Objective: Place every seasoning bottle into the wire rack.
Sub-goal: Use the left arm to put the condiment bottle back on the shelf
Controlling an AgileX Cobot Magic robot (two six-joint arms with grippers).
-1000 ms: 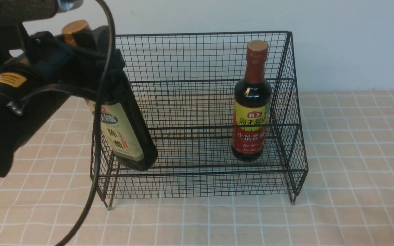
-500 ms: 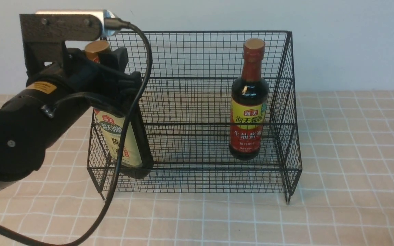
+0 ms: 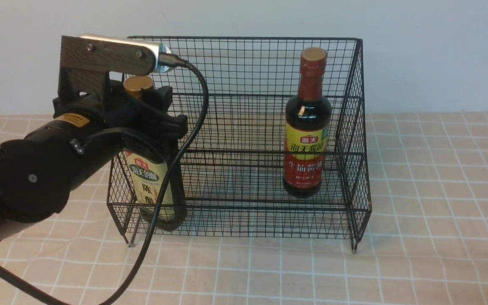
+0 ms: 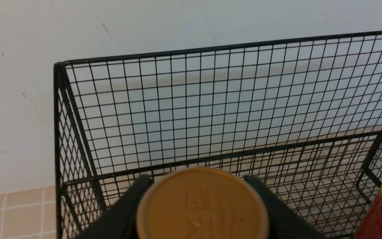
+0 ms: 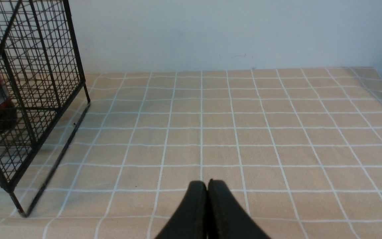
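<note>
The gold-cap bottle (image 3: 155,186) stood nearly upright at the lower left of the rack (image 3: 244,67), inside the front rail. Its base rested on the lower tier. The left tool (image 3: 153,114) pinched it just under the cap, one finger on each side in the left wrist view. The red-cap bottle (image 3: 306,140) stood upright and untouched at the right end of the rack, apparently on the lower tier. So one bottle looked done. The other seemed to need only release and a clean exit by the left tool. The gold-cap bottle sat just beside the rack's sloped left wall, with the front rail close before it, so little room was left to shift it leftward or toward the camera. To the right, a broad stretch of bare tier lay between the two bottles. The rack was open above, which looked the safest way out. A black cable (image 3: 193,127) looped from the left wrist down across the rack's front left corner and could catch on the wire during withdrawal. The right tool (image 5: 207,189) was pressed together and empty, low over the checked table (image 3: 439,190), well apart from the rack's right side.
</note>
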